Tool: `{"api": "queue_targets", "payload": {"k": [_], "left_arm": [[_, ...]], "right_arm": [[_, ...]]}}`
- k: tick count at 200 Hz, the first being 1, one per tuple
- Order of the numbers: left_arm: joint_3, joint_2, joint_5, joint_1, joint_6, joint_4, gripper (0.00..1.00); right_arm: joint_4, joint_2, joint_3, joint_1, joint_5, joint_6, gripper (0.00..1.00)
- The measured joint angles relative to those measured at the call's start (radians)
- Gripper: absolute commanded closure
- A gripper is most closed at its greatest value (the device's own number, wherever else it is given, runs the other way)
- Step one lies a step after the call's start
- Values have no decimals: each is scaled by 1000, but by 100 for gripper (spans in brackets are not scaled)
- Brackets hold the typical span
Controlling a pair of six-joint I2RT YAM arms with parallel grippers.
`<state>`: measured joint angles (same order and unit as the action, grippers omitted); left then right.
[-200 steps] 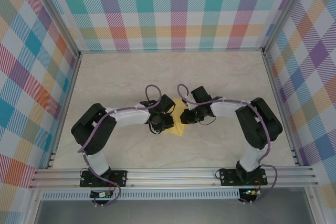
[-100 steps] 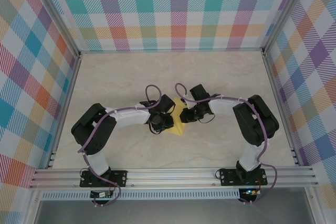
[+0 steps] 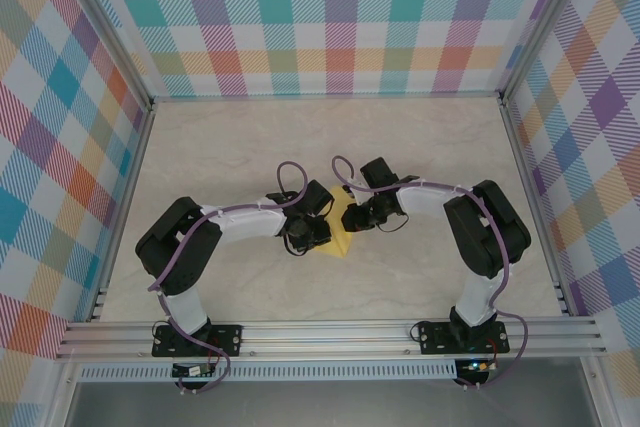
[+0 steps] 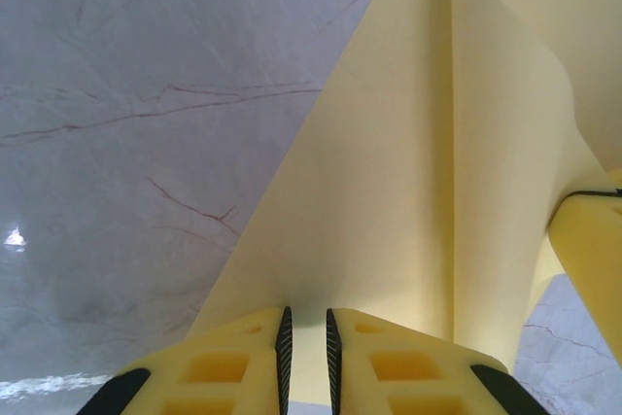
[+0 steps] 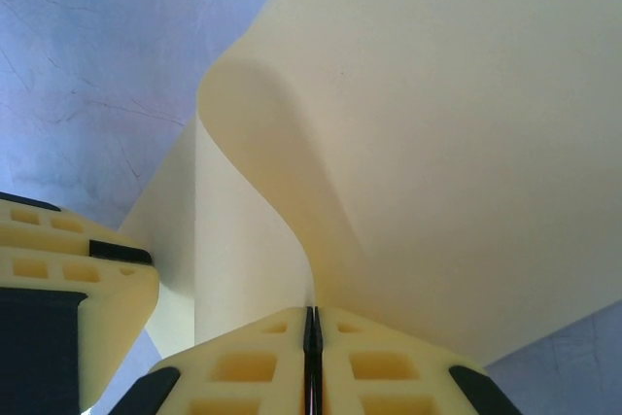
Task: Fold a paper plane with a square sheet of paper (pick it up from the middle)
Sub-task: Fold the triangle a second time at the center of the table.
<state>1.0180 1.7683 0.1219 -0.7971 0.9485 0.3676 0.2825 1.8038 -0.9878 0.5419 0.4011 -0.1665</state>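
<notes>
Yellow paper (image 4: 389, 191) is under your left tool (image 4: 306, 316) and pinched in your right tool (image 5: 313, 313), both nearly closed; fold it over evenly, edges matched.

Paper (image 3: 338, 239) was thin, plain yellow, part-folded to a pointed shape with one straight lengthwise crease, its lower part flat, one flap lifted and curling over in a soft uncreased bend.
</notes>
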Motion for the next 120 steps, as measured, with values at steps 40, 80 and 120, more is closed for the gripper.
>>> {"api": "queue_targets", "payload": {"k": [40,80,120], "left_arm": [[0,0,0,0,0,0,81],[0,0,0,0,-3,1,81],[0,0,0,0,-3,1,81]], "right_arm": [[1,2,-3,-4,0,3,88],[5,15,-3,-4,-1,12,87],[19,17,-3,-4,-7,23,87]]}}
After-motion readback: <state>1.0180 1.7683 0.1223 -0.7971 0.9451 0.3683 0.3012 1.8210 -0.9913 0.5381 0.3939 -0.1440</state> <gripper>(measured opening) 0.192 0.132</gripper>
